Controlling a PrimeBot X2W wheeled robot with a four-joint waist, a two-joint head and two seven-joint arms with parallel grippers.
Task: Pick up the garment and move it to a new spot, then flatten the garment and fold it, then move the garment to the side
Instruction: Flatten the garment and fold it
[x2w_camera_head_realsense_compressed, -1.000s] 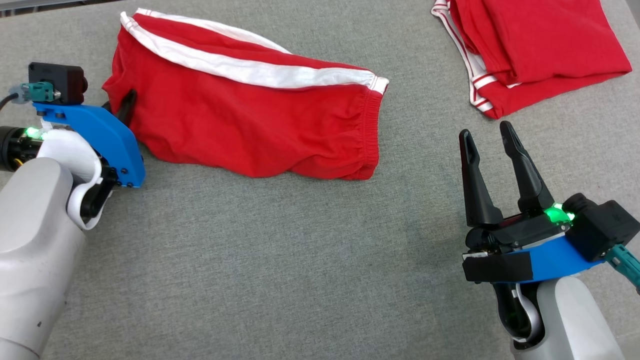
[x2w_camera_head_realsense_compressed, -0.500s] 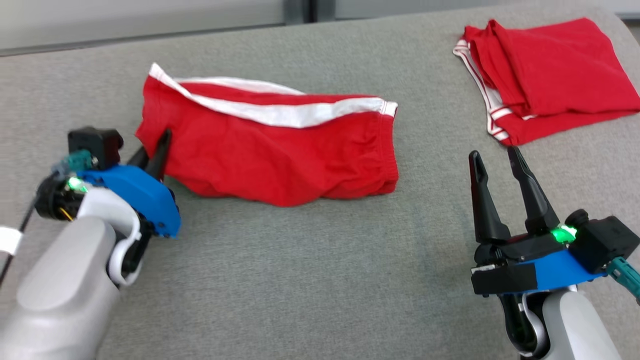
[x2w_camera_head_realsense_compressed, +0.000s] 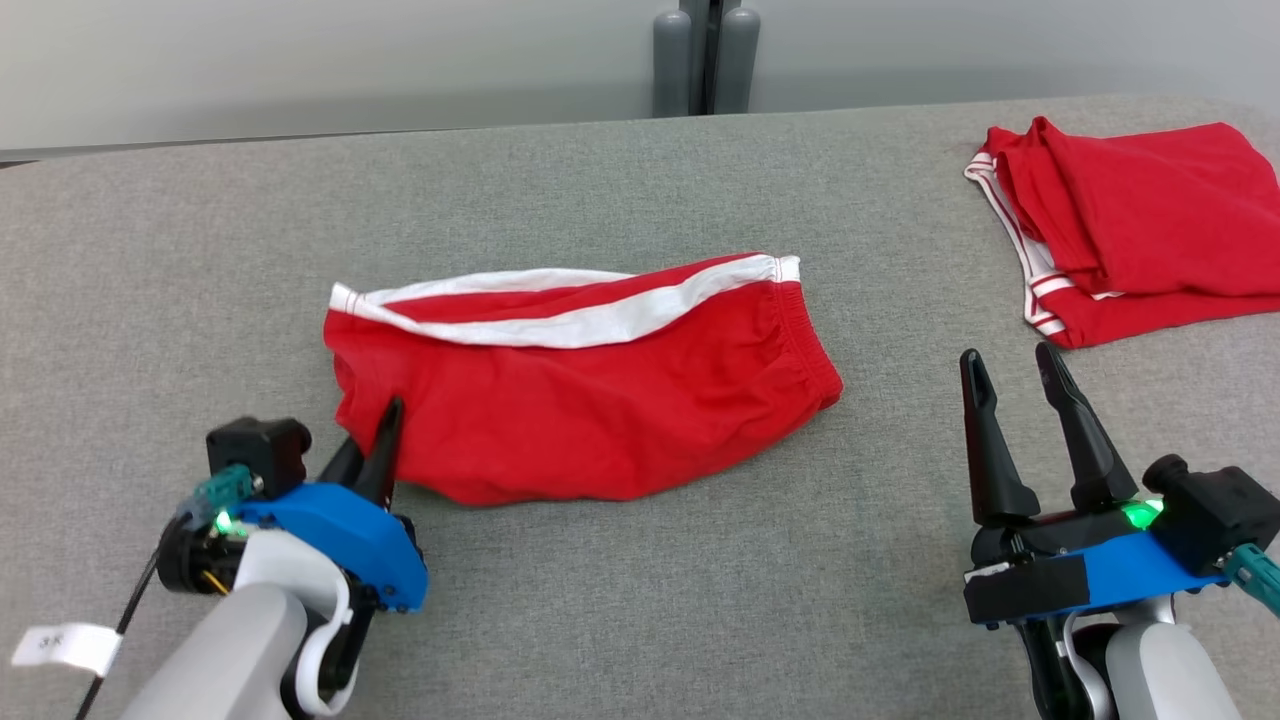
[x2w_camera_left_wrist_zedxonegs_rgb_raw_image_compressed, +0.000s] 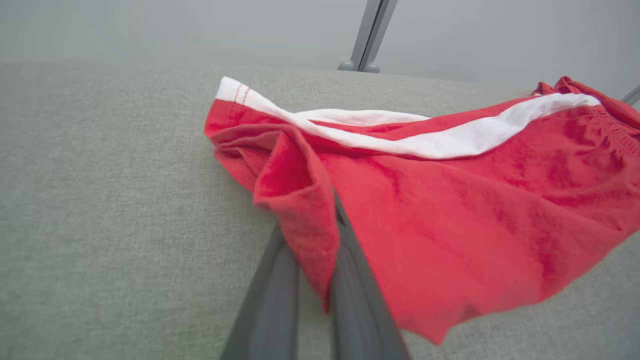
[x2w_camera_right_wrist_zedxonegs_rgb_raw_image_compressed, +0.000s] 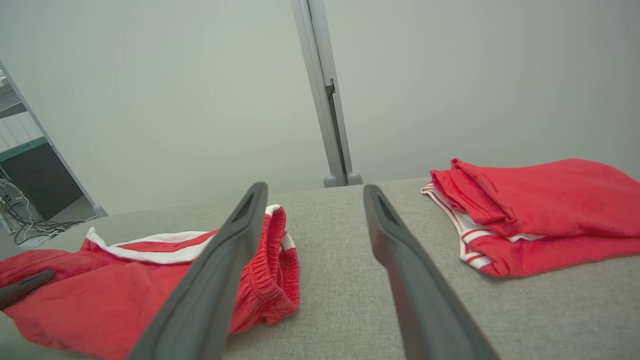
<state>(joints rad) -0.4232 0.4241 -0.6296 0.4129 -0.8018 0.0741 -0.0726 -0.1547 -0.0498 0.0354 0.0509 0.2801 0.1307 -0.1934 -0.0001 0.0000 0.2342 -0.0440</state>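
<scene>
The garment (x2w_camera_head_realsense_compressed: 600, 410), red shorts with a white side stripe, lies roughly flat and creased on the grey padded table (x2w_camera_head_realsense_compressed: 640, 620). My left gripper (x2w_camera_head_realsense_compressed: 385, 430) is shut on the garment's left hem. In the left wrist view a fold of red cloth (x2w_camera_left_wrist_zedxonegs_rgb_raw_image_compressed: 300, 220) is pinched between the two dark fingers (x2w_camera_left_wrist_zedxonegs_rgb_raw_image_compressed: 277, 305) and hides their tips. My right gripper (x2w_camera_head_realsense_compressed: 1010, 365) stands open at the lower right, clear of the cloth, its fingers pointing away from me. The right wrist view has the garment's elastic waistband (x2w_camera_right_wrist_zedxonegs_rgb_raw_image_compressed: 275, 265) just left of that gripper (x2w_camera_right_wrist_zedxonegs_rgb_raw_image_compressed: 315, 190).
A second red garment (x2w_camera_head_realsense_compressed: 1140, 230) with white trim lies folded at the table's far right, also in the right wrist view (x2w_camera_right_wrist_zedxonegs_rgb_raw_image_compressed: 540, 210). A grey post (x2w_camera_head_realsense_compressed: 705, 50) stands behind the table's far edge. Bare grey cloth stretches between the two grippers.
The head view has tilted up, so everything sits lower in it. My left gripper, still shut on the hem, has drawn the garment toward the near side. The right gripper stays open.
</scene>
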